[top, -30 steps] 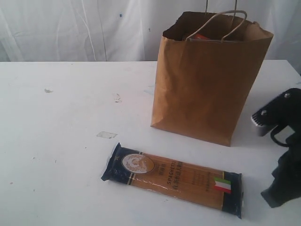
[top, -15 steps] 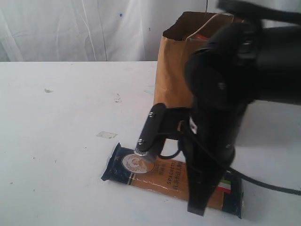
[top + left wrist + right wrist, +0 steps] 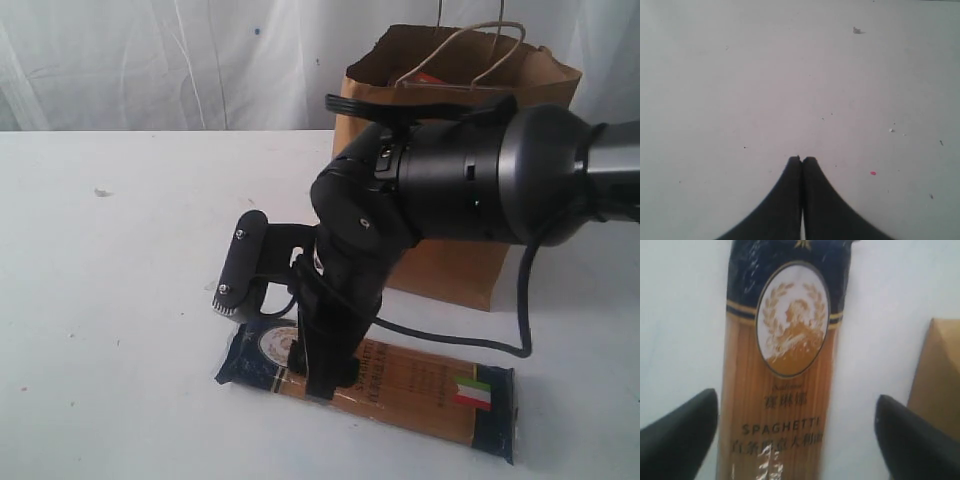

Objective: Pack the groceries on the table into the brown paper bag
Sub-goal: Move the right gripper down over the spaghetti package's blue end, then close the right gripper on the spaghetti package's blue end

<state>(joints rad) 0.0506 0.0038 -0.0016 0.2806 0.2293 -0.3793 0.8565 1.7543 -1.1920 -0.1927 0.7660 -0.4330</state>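
The right gripper is held wide open over the spaghetti pack, with one finger seen on either side of it. The pack is not touched. The pack is laid flat on the white table, just in front of the brown paper bag, which is stood upright and apart from it. In the exterior view much of the bag is hidden by the right arm. The left gripper is pressed closed on nothing, over speckled tabletop.
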